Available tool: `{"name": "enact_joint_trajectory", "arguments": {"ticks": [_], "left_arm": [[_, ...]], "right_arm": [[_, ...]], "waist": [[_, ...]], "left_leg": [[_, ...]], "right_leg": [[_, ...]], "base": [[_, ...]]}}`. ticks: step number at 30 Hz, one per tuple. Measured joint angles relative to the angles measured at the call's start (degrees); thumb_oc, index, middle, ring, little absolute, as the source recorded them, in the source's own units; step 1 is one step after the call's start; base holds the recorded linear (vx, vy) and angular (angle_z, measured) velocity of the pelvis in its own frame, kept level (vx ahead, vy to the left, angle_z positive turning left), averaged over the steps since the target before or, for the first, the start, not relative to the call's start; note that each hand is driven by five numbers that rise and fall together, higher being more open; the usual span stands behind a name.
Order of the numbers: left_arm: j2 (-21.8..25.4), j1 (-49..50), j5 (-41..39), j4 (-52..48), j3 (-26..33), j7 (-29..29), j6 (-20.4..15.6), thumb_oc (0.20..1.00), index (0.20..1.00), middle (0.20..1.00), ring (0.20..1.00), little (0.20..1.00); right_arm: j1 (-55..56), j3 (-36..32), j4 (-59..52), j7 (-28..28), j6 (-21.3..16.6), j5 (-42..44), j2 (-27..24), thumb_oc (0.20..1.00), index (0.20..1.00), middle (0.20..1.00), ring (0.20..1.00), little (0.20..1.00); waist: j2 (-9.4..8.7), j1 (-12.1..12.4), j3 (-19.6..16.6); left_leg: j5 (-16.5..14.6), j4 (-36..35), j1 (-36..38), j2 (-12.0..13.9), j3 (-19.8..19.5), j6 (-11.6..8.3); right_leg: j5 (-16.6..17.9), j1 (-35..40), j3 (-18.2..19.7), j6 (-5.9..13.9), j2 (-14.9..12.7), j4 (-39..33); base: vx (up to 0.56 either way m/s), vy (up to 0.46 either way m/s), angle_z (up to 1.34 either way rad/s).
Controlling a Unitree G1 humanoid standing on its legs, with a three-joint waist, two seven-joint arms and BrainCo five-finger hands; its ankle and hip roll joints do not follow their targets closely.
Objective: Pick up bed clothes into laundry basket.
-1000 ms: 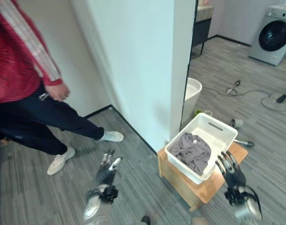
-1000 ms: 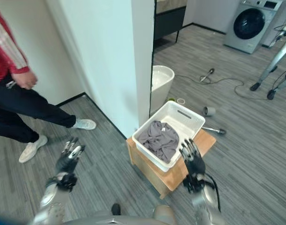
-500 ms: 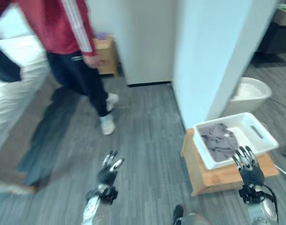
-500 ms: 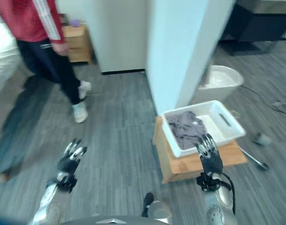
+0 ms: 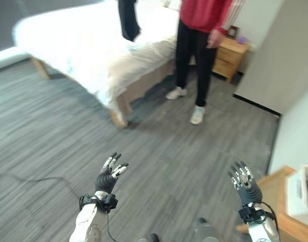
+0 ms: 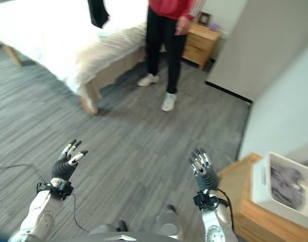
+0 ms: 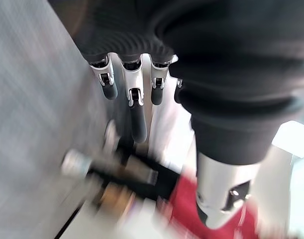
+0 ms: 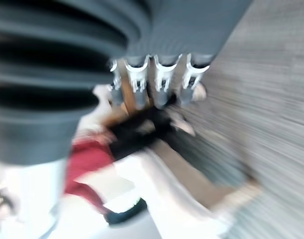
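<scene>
Both robot hands empty, fingers spread: left robot hand point(image 5: 109, 176), right robot hand point(image 5: 244, 186). Dark garment point(image 5: 128, 20) held by person over bed point(image 5: 83, 55), far left, well apart; left hand nearer. Laundry basket point(image 6: 287, 189) near right, grey clothes inside.

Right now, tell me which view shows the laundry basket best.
The right eye view: the white laundry basket sits on the wooden stand at the right edge, grey clothes visible inside. The left eye view catches a cropped sliver. I can't make it out in the wrist views.
</scene>
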Motion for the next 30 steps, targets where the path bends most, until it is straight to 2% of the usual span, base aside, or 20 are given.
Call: {"name": "enact_joint_trajectory", "arguments": {"ticks": [1, 3, 4, 5, 6, 7, 8, 9, 10, 11, 13, 14, 15, 17, 21, 26, 27, 28, 29, 30], "left_arm": [[-0.79, 0.98, 0.18, -0.67, 0.06, 0.09, -0.1, 1.0, 1.0, 1.0, 1.0, 1.0], [-3.58, 1.06, 0.11, -0.73, 0.18, 0.3, -0.17, 1.0, 1.0, 1.0, 1.0, 1.0], [-5.01, 3.27, 0.02, -3.32, -0.19, -0.03, -0.54, 1.0, 1.0, 1.0, 1.0, 1.0], [-4.85, 4.4, -0.03, -4.23, -0.2, -0.07, -0.66, 1.0, 1.0, 1.0, 1.0, 1.0], [-4.34, 7.78, -0.27, -3.79, 0.12, 0.06, -0.52, 1.0, 1.0, 1.0, 1.0, 1.0], [-4.37, 7.86, -0.41, -3.68, 0.11, 0.06, -0.52, 1.0, 1.0, 1.0, 1.0, 1.0], [-4.63, 7.16, -1.3, -2.78, 0.31, 0.3, -0.37, 1.0, 1.0, 1.0, 1.0, 1.0], [-4.01, 6.47, -2.2, -2.82, 0.37, 0.3, -0.3, 1.0, 1.0, 1.0, 1.0, 1.0], [-3.91, 5.89, -2.35, -2.79, -0.05, 0.21, -0.1, 1.0, 1.0, 1.0, 1.0, 1.0], [-3.98, 5.54, -2.37, -2.98, -0.8, 0.09, 0.09, 1.0, 1.0, 1.0, 1.0, 1.0], [-4.23, 5.02, -2.34, -3.93, -2.56, -0.34, 0.3, 1.0, 1.0, 1.0, 1.0, 1.0], [-4.67, 4.73, -2.33, -4.69, -2.71, -0.48, 0.36, 1.0, 1.0, 1.0, 1.0, 1.0], [-4.66, 3.93, -2.31, -4.8, -2.63, -0.44, 0.39, 1.0, 1.0, 1.0, 1.0, 1.0], [-4.59, 2.75, -2.29, -5.05, -2.1, -0.39, 0.21, 1.0, 1.0, 1.0, 1.0, 1.0], [-3.51, 4.91, -2.13, -6.18, -1.83, -0.29, 0.21, 1.0, 1.0, 1.0, 1.0, 1.0], [-3.27, 7.21, -2.13, -5.91, -1.56, -0.21, 0.25, 1.0, 1.0, 1.0, 1.0, 1.0], [-3.45, 7.04, -2.13, -6.03, -1.54, -0.16, 0.23, 1.0, 1.0, 1.0, 1.0, 1.0], [-3.98, 6.54, -2.12, -6.02, -1.77, 0.15, 0.23, 1.0, 1.0, 1.0, 1.0, 1.0], [-3.94, 6.56, -2.01, -5.98, -1.7, 0.19, 0.24, 1.0, 1.0, 1.0, 1.0, 1.0], [-3.66, 6.46, 5.65, -5.09, -0.24, 2.43, 0.42, 1.0, 1.0, 1.0, 1.0, 1.0]], "right_arm": [[-1.24, 0.39, -0.34, 0.49, 0.34, 0.0, -0.14, 1.0, 1.0, 1.0, 1.0, 1.0], [-1.0, 0.67, -0.57, 0.64, 0.3, 0.01, -1.45, 1.0, 1.0, 1.0, 1.0, 1.0], [0.21, 0.69, -1.08, 1.56, 0.43, -0.01, -2.51, 1.0, 1.0, 1.0, 1.0, 1.0], [0.07, 0.57, -1.02, 1.8, 0.49, -0.07, -3.06, 1.0, 1.0, 1.0, 1.0, 1.0], [0.1, -0.96, -0.67, 1.75, 0.41, -0.04, -3.4, 1.0, 1.0, 1.0, 1.0, 1.0], [0.18, -1.08, -0.62, 1.74, 0.39, -0.04, -3.46, 1.0, 1.0, 1.0, 1.0, 1.0], [1.1, -0.86, -0.32, 1.37, 0.55, -0.04, -3.57, 1.0, 1.0, 1.0, 1.0, 1.0], [0.93, -0.82, -0.83, 1.37, 0.35, -0.03, -3.04, 1.0, 1.0, 1.0, 1.0, 1.0], [0.91, -0.92, -1.02, 1.34, 0.15, -0.01, -3.0, 1.0, 1.0, 1.0, 1.0, 1.0], [1.43, -1.14, -1.31, 1.33, 0.08, -0.01, -3.24, 1.0, 1.0, 1.0, 1.0, 1.0], [2.25, -2.2, -1.54, 1.34, -0.21, -0.01, -3.87, 1.0, 1.0, 1.0, 1.0, 1.0], [2.18, -2.69, -1.61, 1.32, -0.23, 0.0, -4.11, 1.0, 1.0, 1.0, 1.0, 1.0], [2.13, -2.81, -1.31, 1.15, -0.22, 0.06, -3.73, 1.0, 1.0, 1.0, 1.0, 1.0], [2.7, -1.68, -1.48, 1.4, 0.0, 0.1, -3.03, 1.0, 1.0, 1.0, 1.0, 1.0], [4.26, -0.12, -1.55, 1.85, 0.2, 0.09, -2.59, 1.0, 1.0, 1.0, 1.0, 1.0], [5.41, -0.51, -1.55, 1.85, 0.59, 0.02, -2.78, 1.0, 1.0, 1.0, 1.0, 1.0], [5.55, -0.48, -1.54, 1.86, 0.61, 0.02, -2.76, 1.0, 1.0, 1.0, 1.0, 1.0], [6.61, -0.44, -0.47, 1.85, 0.64, -0.08, -2.86, 1.0, 1.0, 1.0, 1.0, 1.0], [6.58, -0.59, -0.47, 1.82, 0.61, -0.06, -2.91, 1.0, 1.0, 1.0, 1.0, 1.0], [5.35, -3.25, 0.03, 0.61, 0.12, -0.02, -2.53, 1.0, 1.0, 1.0, 1.0, 1.0]], "waist": [[-0.03, 2.48, -0.29], [1.63, 3.53, -1.16], [1.44, 3.85, -2.51], [0.77, 4.0, -2.61], [0.62, 4.87, -2.65], [0.84, 5.04, -2.51], [-0.6, 4.17, -2.31], [-1.92, 1.94, -1.58], [-2.33, 1.64, -1.18], [-2.68, 0.97, -0.99], [-0.68, -0.81, -0.96], [1.76, -1.08, -1.57], [1.7, -1.53, -1.46], [1.49, -1.62, -1.63], [0.14, -1.81, -2.5], [0.35, -0.75, -3.4], [0.73, -0.87, -4.48], [-0.22, -1.13, -8.14], [-0.2, -1.13, -8.13], [-0.07, -0.99, -6.78]], "left_leg": [[2.36, -3.29, 1.58, -0.85, -0.35, 0.62], [4.33, -6.07, 2.35, -0.97, -3.12, 1.09], [7.83, -10.01, 2.58, -1.75, -7.52, 1.23], [9.21, -11.69, 2.71, -2.13, -8.37, 1.25], [10.66, -12.33, 2.12, -2.69, -11.1, 0.2], [10.83, -12.43, 2.09, -2.71, -11.38, -0.15], [7.66, -11.08, 1.02, -0.28, -2.08, -2.79], [4.97, -1.02, -1.55, 5.02, 11.66, -2.12], [3.89, 3.65, -2.11, 6.63, 11.73, -2.62], [2.89, 4.18, -1.16, 7.53, 9.58, -3.87], [2.78, -3.02, 2.96, 9.69, 6.68, -4.66], [3.41, -7.67, 4.94, 10.17, 5.29, -5.45], [5.49, -10.71, 5.52, 9.04, 5.69, -6.06], [9.13, -16.24, 7.46, 5.98, 6.78, -4.01], [10.46, -18.97, 8.85, 3.01, 6.95, -2.51], [10.48, -19.49, 10.8, 2.86, 7.07, -2.46], [10.39, -19.65, 10.9, 3.07, 7.33, -2.59], [10.22, -19.8, 11.27, 3.39, 8.2, -2.9], [10.21, -19.8, 11.28, 3.41, 8.22, -2.91], [10.21, -19.54, 12.7, 3.42, 8.58, -2.93]], "right_leg": [[-0.23, 0.86, -3.23, -0.47, 0.96, -0.34], [-1.04, 3.97, -6.89, -1.86, 3.66, -3.71], [-0.71, 7.07, -9.31, -4.8, 6.92, -8.71], [-0.35, 7.47, -9.48, -5.46, 7.51, -10.19], [1.05, 8.89, -11.34, -5.63, 7.81, -12.15], [1.44, 8.99, -11.77, -5.6, 8.04, -12.3], [4.02, 9.53, -15.38, -6.71, 6.45, -14.46], [4.26, 9.92, -17.93, -7.02, 5.35, -14.9], [3.73, 9.57, -18.55, -7.47, 4.59, -14.13], [3.22, 9.45, -18.53, -7.23, 4.12, -13.81], [3.49, 9.04, -19.38, -6.02, 4.31, -13.88], [3.21, 7.49, -19.15, -5.15, 4.57, -12.89], [3.16, 6.48, -18.89, -4.59, 3.55, -12.08], [4.94, 5.77, -17.79, -2.76, 1.8, -12.75], [6.91, 6.24, -17.45, -1.69, -0.71, -14.2], [7.46, 7.92, -17.25, -0.75, -0.43, -14.64], [7.49, 8.02, -17.13, -0.79, -0.16, -15.19], [7.55, 8.0, -16.68, -0.87, -0.13, -15.59], [7.55, 8.01, -16.69, -0.86, -0.15, -15.59], [7.75, 9.32, -16.87, -0.76, -0.22, -15.53]], "base": [[-0.07, -0.408, 0.35], [-0.08, -0.264, 0.74], [-0.1, -0.239, 1.35], [-0.28, -0.206, 1.58], [-0.29, -0.124, 0.82], [-0.26, -0.052, 0.94], [-0.05, 0.027, 0.92], [0.0, 0.05, 1.08], [0.02, 0.085, 0.68], [0.01, 0.094, 0.37], [0.02, 0.111, 0.27], [0.03, 0.123, 0.12], [0.02, 0.083, -0.01], [0.01, 0.087, -0.03], [0.01, 0.093, 0.01], [0.01, 0.067, -0.03], [0.0, 0.044, -0.12], [0.0, 0.024, -0.11], [0.02, -0.031, -0.09], [0.02, -0.035, -0.03]]}}
